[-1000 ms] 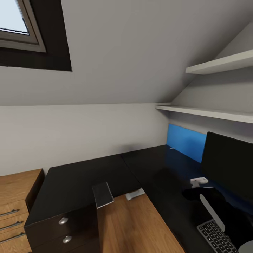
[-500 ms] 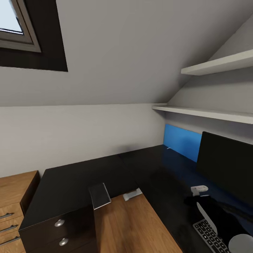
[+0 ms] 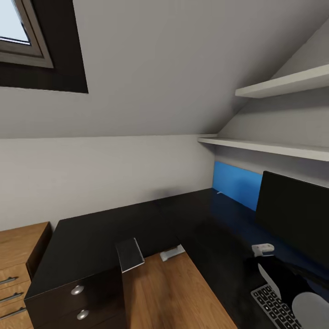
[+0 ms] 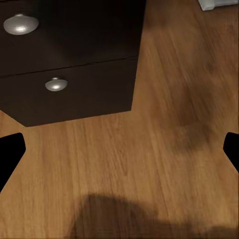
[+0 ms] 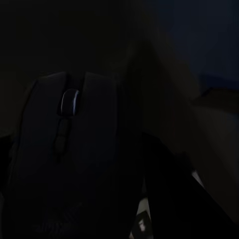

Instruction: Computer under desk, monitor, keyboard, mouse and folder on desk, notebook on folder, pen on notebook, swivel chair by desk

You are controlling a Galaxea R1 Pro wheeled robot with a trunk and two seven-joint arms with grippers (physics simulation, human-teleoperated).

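The black L-shaped desk (image 3: pixel 114 233) runs from the left wall round to the right. On its right part stands the dark monitor (image 3: pixel 292 214), and the keyboard (image 3: pixel 274 308) lies in front of it at the picture's lower right corner. My right gripper (image 3: pixel 269 267) hangs low over the desk just beyond the keyboard, near the monitor's foot. In the right wrist view the dark mouse (image 5: pixel 69 149) sits very close, scroll wheel up, and the gripper looks shut on it. My left gripper (image 4: pixel 119 149) is open above the wood floor (image 4: pixel 149 164).
A black drawer unit (image 3: pixel 77 297) with round knobs stands under the desk's left part; a wooden dresser (image 3: pixel 18 246) is left of it. A grey slab (image 3: pixel 130 253) and a small white object (image 3: pixel 171 252) sit by the desk's inner corner. Two shelves (image 3: pixel 274 146) and a blue panel (image 3: pixel 235 183) line the right wall.
The head view swung a little to the right early on, then held still. My right arm has slid slightly right and down, toward the keyboard.
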